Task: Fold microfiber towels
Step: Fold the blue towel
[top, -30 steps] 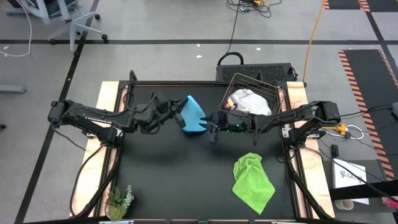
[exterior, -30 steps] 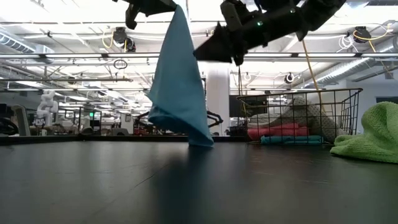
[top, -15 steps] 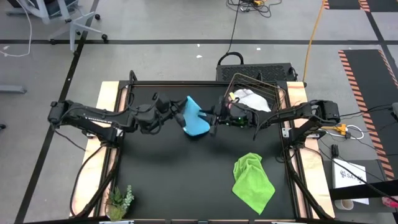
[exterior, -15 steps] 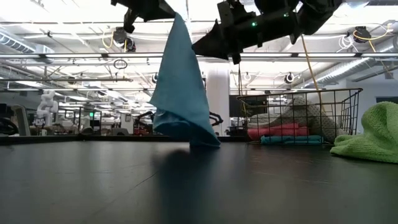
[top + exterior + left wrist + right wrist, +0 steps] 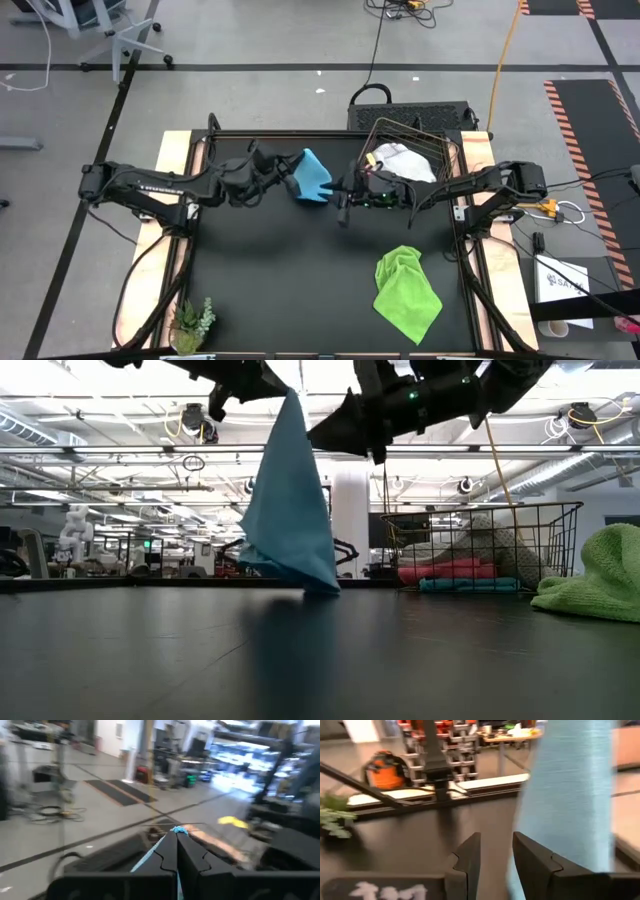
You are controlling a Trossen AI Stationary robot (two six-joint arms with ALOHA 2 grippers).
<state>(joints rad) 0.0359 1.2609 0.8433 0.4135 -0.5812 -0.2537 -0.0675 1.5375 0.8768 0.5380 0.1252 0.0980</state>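
Note:
A light blue towel [image 5: 312,178] hangs in a long cone [image 5: 290,500] from my left gripper [image 5: 287,180], which is shut on its top high above the table's middle. Its lowest corner [image 5: 322,586] reaches down to about the table top; whether it rests there I cannot tell. My right gripper [image 5: 495,845] stands open and holds nothing, just right of the hanging towel [image 5: 570,795], somewhat lower than my left gripper. A lime green towel [image 5: 405,290] lies crumpled on the table at the near right. My left gripper pinches the blue towel's top corner [image 5: 175,829] between its two shut fingers, which point level toward the table's right. One layer or several, I cannot tell. The towel hangs down from the fingertips [image 5: 288,395] and widens toward its lower end.
A wire basket [image 5: 445,150] stands at the far right and holds a white-grey towel [image 5: 405,165], a pink one [image 5: 440,571] and a blue one [image 5: 470,584]. A small green plant [image 5: 193,325] stands at the near left corner. Bare black table lies in front.
The blue towel still hangs from my left gripper; its lower end has swung a little from side to side. Both grippers have kept about their places, the right one open throughout.

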